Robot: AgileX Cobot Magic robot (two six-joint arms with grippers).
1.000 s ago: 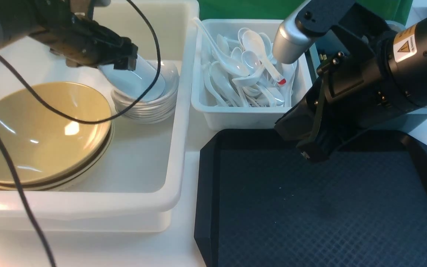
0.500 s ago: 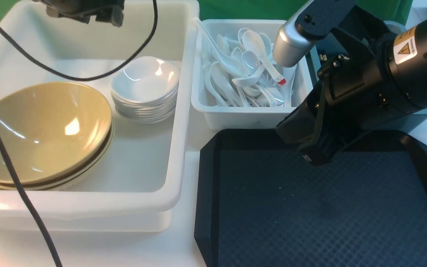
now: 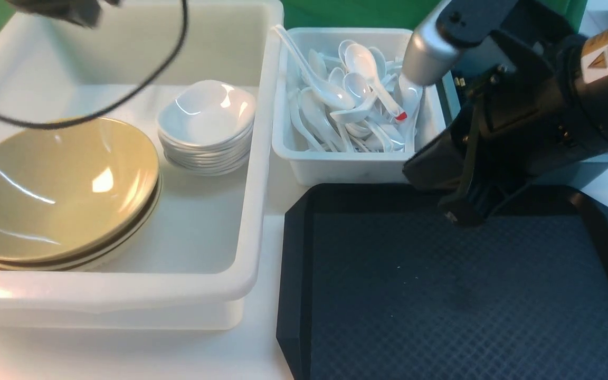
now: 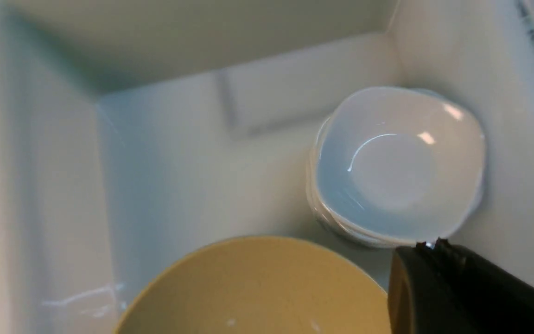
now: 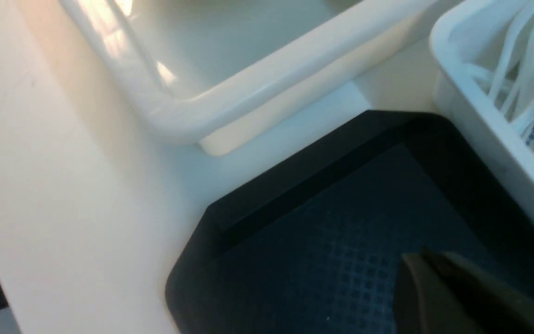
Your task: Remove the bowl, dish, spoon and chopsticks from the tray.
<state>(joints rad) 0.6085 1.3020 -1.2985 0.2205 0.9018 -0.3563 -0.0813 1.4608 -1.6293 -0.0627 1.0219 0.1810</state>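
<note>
Front view gives you the left jaws as a dark blur over the far left corner of the large white tub [image 3: 254,211], raised well above it. The left wrist view shows them pressed shut with nothing between them. Below them and to their right, the dish [image 3: 206,111] tops a stack of like white dishes, and the bowl [image 3: 61,190] tops a stack of tan bowls, both inside that tub. Your right jaws are nearly closed, with nothing to be seen between them, hovering over the far edge of the tray [image 3: 293,274], which spreads beneath them on the worktop [image 3: 124,353]. Beyond them and to their left, the small white tub [image 3: 351,169] holds a heap of white spoons [image 3: 335,95]; you cannot tell the task's one from the others.
</note>
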